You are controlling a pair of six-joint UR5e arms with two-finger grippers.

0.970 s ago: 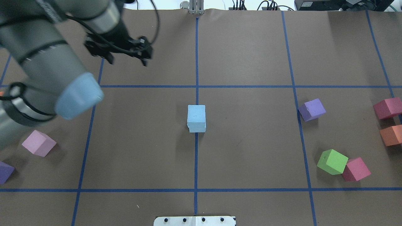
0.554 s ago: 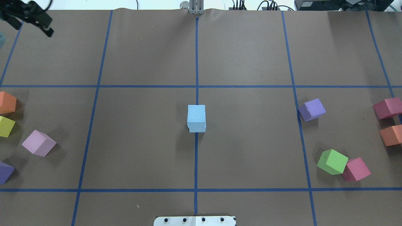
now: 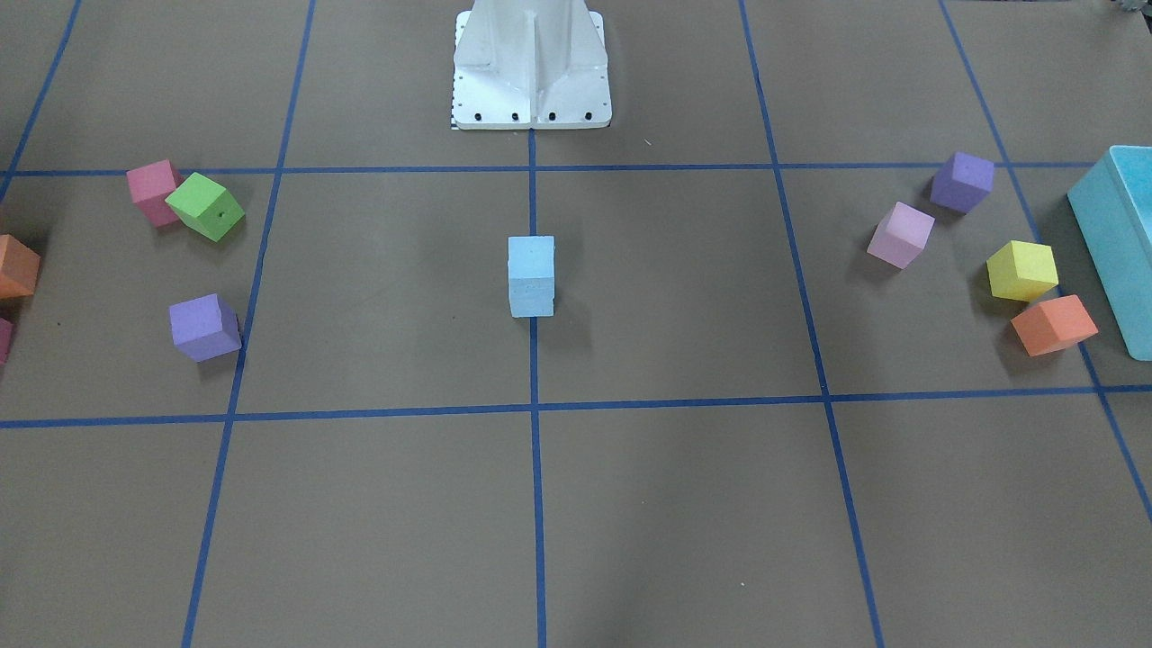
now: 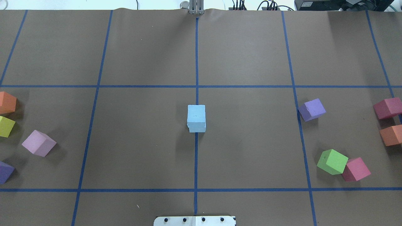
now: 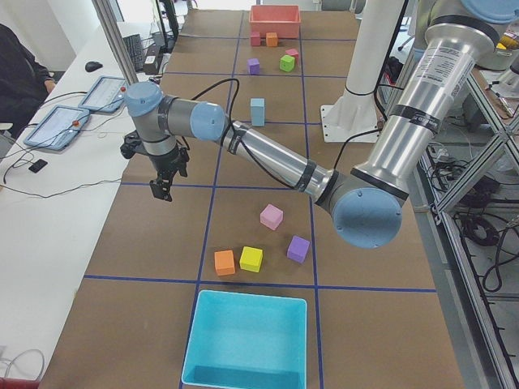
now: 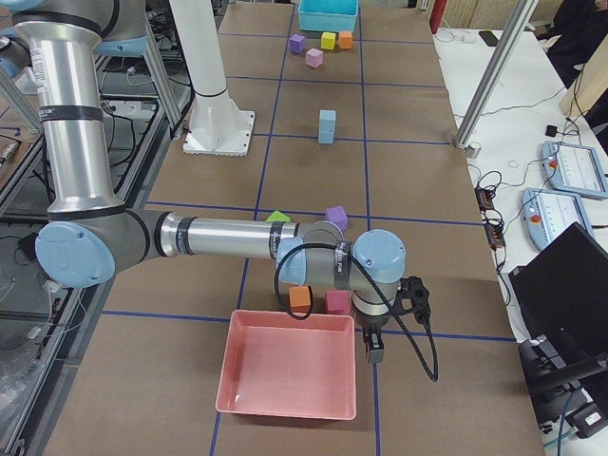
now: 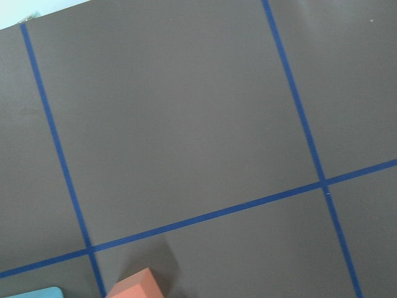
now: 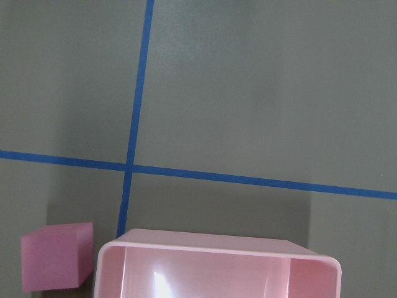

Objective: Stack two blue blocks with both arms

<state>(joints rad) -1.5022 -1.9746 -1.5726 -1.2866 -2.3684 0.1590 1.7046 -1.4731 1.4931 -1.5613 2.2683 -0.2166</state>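
Note:
The two pale blue blocks stand as one upright stack on the centre line of the table, the upper block [image 4: 196,113] squarely on the lower one [image 4: 198,128]. The stack also shows in the front view [image 3: 531,276], the left side view [image 5: 258,112] and the right side view [image 6: 327,125]. No gripper touches it. My left gripper [image 5: 162,188] hangs over the table's far edge, well away from the stack; it is open. My right gripper [image 6: 373,353] hangs beside a pink tray's corner; I cannot tell if it is open.
Coloured cubes lie at both table ends: purple [image 4: 312,109], green [image 4: 332,161], pink-red [image 4: 355,169], lilac [image 4: 39,143], yellow [image 4: 6,126], orange [image 4: 7,102]. A turquoise box [image 5: 247,340] sits at the left end, a pink tray [image 6: 290,375] at the right end. The white pedestal [image 3: 531,63] stands in front of the stack.
My left arm has swung away to the left and out of the overhead view. The blue stack and the other cubes have not moved.

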